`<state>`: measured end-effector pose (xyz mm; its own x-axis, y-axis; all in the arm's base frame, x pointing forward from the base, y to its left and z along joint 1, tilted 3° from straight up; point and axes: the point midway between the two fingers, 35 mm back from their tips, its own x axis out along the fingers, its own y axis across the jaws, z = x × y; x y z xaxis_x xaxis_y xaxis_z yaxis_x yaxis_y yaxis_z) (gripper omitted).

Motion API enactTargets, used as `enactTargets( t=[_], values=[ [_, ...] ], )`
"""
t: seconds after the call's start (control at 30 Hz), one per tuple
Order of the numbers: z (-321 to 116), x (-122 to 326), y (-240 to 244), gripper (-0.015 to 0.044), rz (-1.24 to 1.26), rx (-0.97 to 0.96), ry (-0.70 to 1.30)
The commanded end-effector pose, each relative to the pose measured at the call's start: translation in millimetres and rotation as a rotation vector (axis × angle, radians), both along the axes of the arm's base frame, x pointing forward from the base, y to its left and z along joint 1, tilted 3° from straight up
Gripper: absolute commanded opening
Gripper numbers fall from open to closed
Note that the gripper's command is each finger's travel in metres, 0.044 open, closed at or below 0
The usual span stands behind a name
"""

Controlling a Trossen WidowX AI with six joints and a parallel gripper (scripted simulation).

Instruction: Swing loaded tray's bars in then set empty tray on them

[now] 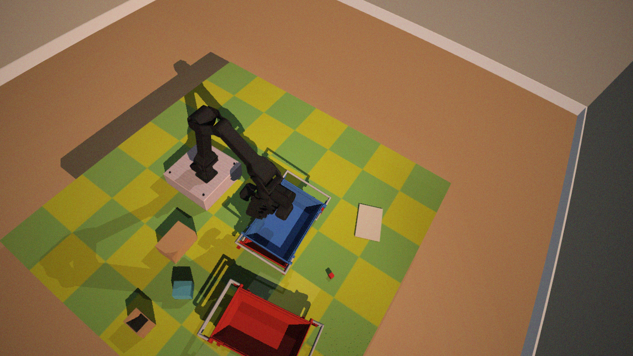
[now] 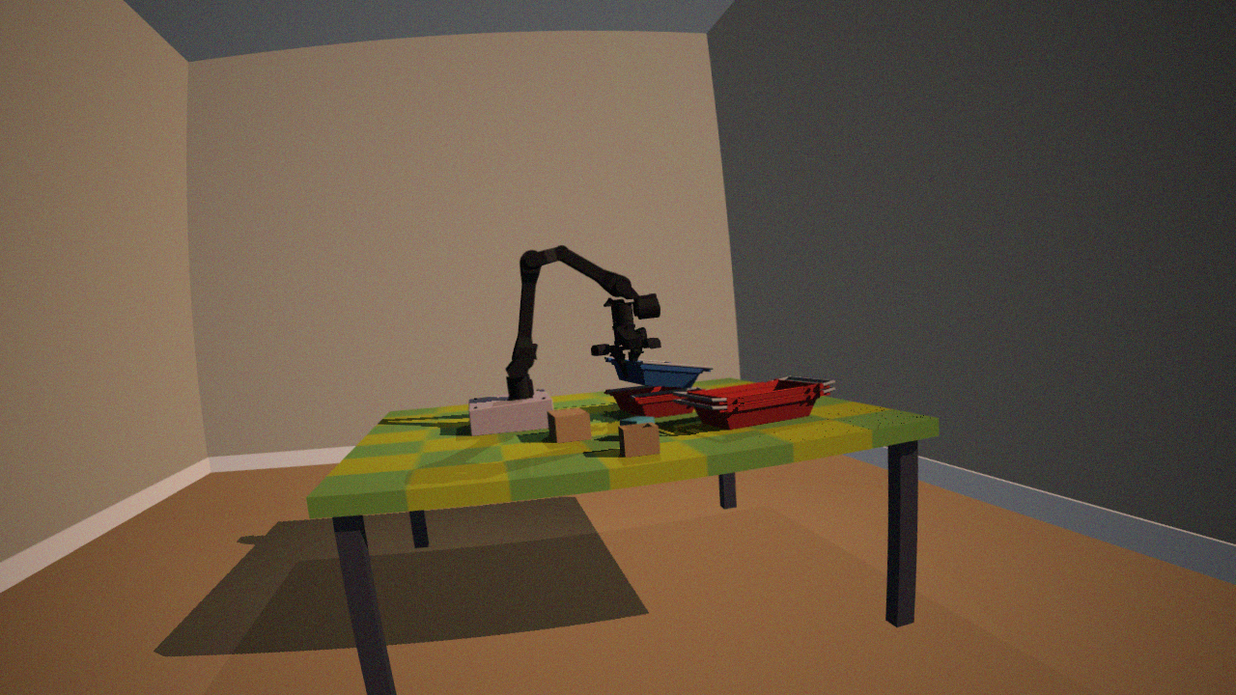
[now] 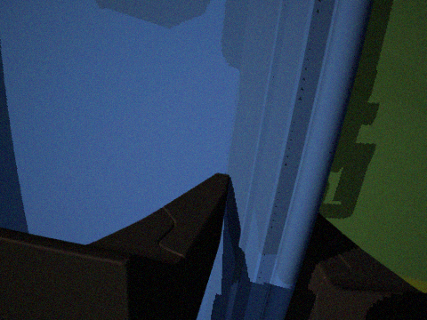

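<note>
Blue, flared-sided and shiny-rimmed, the tray (image 1: 283, 221) (image 2: 663, 375) (image 3: 133, 116) tilts slightly.

A plain room, its exact kind unclear
Bare beige and dark walls (image 1: 610, 186) (image 2: 449, 173), pale skirting, one checkered table (image 1: 283, 106) (image 2: 449, 487).

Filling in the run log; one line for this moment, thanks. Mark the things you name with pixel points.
gripper (image 1: 261, 214) (image 2: 632, 355) (image 3: 247, 191): shut on blue tray (image 1: 279, 221) (image 2: 660, 374) (image 3: 124, 111) | blue tray: tilted, above red tray (image 1: 265, 253) (image 2: 650, 403) | release: not yet done
</note>
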<state>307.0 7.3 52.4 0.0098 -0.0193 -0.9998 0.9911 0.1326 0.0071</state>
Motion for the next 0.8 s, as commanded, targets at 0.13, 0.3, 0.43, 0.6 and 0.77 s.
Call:
enactTargets(
  t=[0.13,0.3,0.43,0.6,0.77],
  values=[
    [-5,-7,-1,0.0000,0.001,-0.005,0.028],
    [-3,-2,0,0.0000,0.000,-0.001,0.006],
    [-10,-8,-1,0.0000,0.000,-0.004,0.021],
    [-14,-10,-2,0.0000,0.001,-0.005,0.028],
    [-14,-10,-2,0.0000,0.001,-0.005,0.028]
  ],
)
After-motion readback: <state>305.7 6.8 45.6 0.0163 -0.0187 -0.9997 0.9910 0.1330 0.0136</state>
